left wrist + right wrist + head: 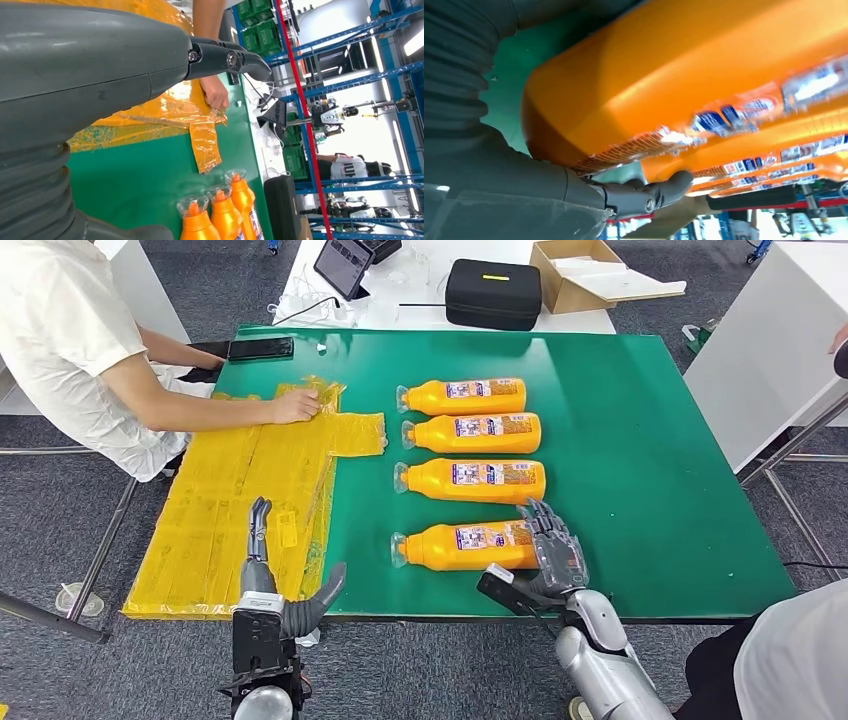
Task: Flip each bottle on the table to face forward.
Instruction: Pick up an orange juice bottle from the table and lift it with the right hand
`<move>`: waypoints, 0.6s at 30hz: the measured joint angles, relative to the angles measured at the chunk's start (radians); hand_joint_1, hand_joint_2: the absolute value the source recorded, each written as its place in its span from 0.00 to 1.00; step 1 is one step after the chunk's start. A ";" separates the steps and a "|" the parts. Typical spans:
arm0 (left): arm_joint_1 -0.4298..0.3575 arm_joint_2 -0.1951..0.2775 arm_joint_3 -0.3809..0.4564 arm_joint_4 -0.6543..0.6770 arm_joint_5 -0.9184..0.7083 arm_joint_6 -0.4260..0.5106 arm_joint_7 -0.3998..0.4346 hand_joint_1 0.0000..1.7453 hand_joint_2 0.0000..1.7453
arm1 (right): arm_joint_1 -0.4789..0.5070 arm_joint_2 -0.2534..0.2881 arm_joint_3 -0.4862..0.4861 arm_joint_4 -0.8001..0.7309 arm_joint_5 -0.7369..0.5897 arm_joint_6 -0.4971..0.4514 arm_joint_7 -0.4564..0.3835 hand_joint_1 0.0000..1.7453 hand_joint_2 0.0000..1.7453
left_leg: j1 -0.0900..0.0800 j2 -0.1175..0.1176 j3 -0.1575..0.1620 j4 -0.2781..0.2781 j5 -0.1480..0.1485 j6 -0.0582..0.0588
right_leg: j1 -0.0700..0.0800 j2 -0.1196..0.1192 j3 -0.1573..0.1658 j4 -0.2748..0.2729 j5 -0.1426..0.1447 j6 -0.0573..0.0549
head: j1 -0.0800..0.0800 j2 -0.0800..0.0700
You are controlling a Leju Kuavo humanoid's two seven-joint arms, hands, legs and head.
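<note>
Four orange bottles lie in a column on the green table (pixel 650 440), caps pointing left, labels up. Right hand (pixel 553 552) rests at the base end of the nearest bottle (pixel 465 545), fingers over its top, thumb under the edge; it grasps that bottle. Left hand (pixel 275 575) hovers released, fingers spread, over the yellow sheets (pixel 240 500). A person's hand (pixel 295 406) presses on the sheets' far end.

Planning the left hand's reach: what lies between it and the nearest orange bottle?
In the head view, yellow plastic sheeting then bare green table separate the left hand from the nearest orange bottle.
</note>
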 joint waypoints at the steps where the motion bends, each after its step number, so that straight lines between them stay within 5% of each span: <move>1: 0.000 0.000 0.000 0.001 0.001 0.000 0.000 0.00 1.00 | -0.002 0.000 0.001 0.004 -0.002 0.001 -0.002 1.00 1.00 | 0.000 0.000 0.001 0.000 0.000 0.000 | 0.000 0.000 0.000 0.000 0.000 0.000 | 0.000 0.000; 18: -0.005 -0.003 0.000 0.007 0.006 -0.008 -0.005 0.00 1.00 | -0.049 -0.015 0.053 0.082 0.097 -0.006 0.083 1.00 1.00 | 0.000 0.001 0.011 0.000 -0.001 0.000 | 0.000 0.001 0.009 -0.001 0.000 0.000 | 0.000 0.000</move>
